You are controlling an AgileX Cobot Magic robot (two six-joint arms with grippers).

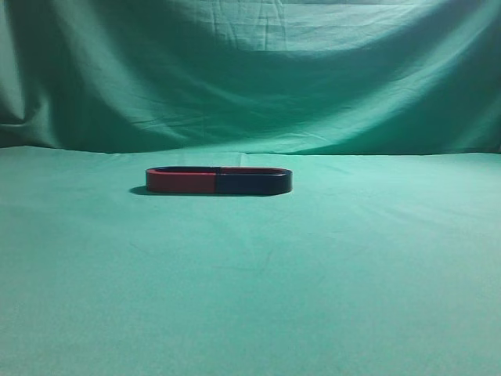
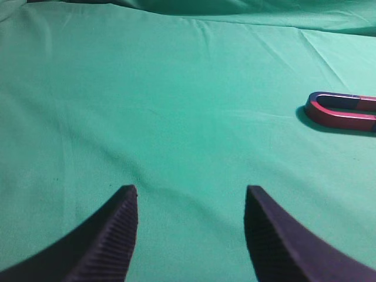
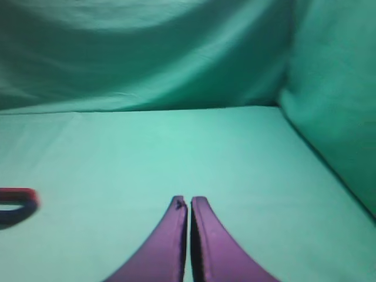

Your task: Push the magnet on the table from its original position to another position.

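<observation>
Basically not started: magnet (image 1: 218,181) sits untouched on worktop (image 1: 250,298). Left tool (image 2: 191,197) spread wide w/ nothing in it, right tool (image 3: 189,202) clenched, empty; both well apart from magnet.

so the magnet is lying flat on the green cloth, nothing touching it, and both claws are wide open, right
Not quite: only the left claw is open. The right wrist view shows the right claw shut, its fingers pressed together. The rest holds: the magnet lies flat on the green cloth, untouched.

table (image 1: 376,298): green cloth cover | on it: red-blue magnet (image 1: 218,181), flat
</observation>
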